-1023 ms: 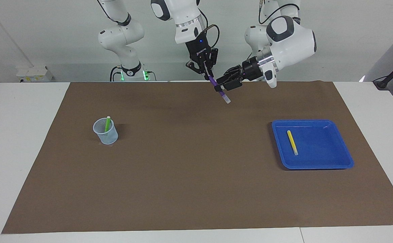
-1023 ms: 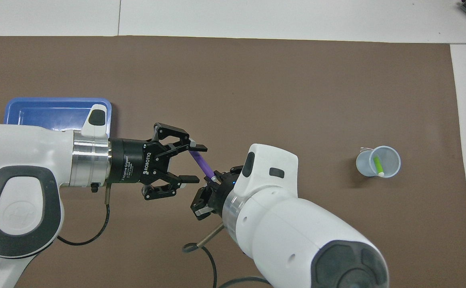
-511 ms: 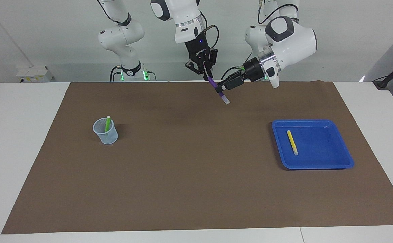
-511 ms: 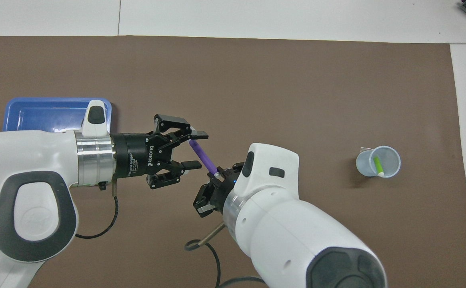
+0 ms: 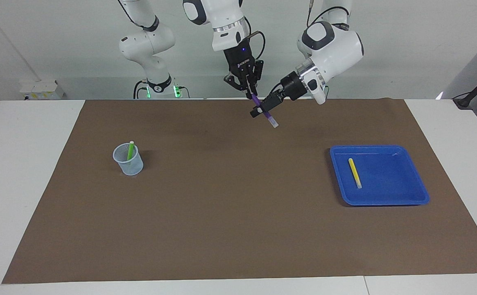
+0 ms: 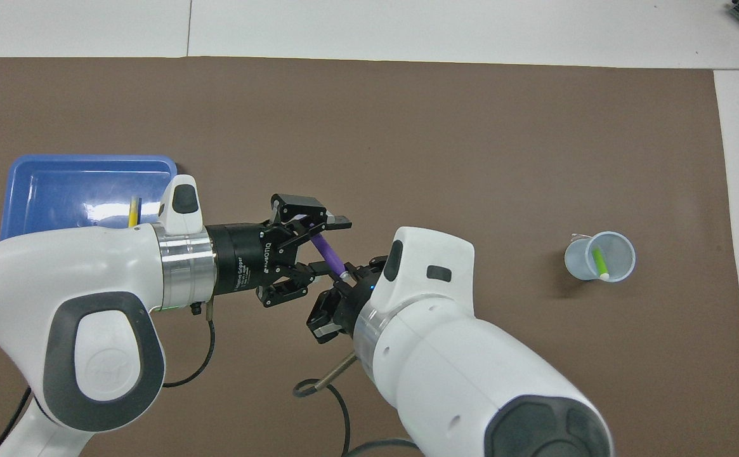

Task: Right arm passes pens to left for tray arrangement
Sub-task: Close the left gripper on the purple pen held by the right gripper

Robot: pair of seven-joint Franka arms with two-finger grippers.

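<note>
The right claw (image 5: 249, 91) pinches the slim purple pen (image 5: 263, 110) aloft over the brown mat (image 5: 222, 205). The left claw (image 5: 261, 110) straddles its shaft, fingers spread. A yellow pen (image 5: 354, 172) lies in the glossy blue tray (image 5: 410, 180); a green pen (image 5: 130, 150) leans in the mesh cup (image 5: 128, 160).

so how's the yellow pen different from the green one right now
The yellow pen lies flat in the blue tray, toward the left arm's end of the table; the green pen stands tilted in the mesh cup, toward the right arm's end. Both are slim markers, and no pincer touches either.
</note>
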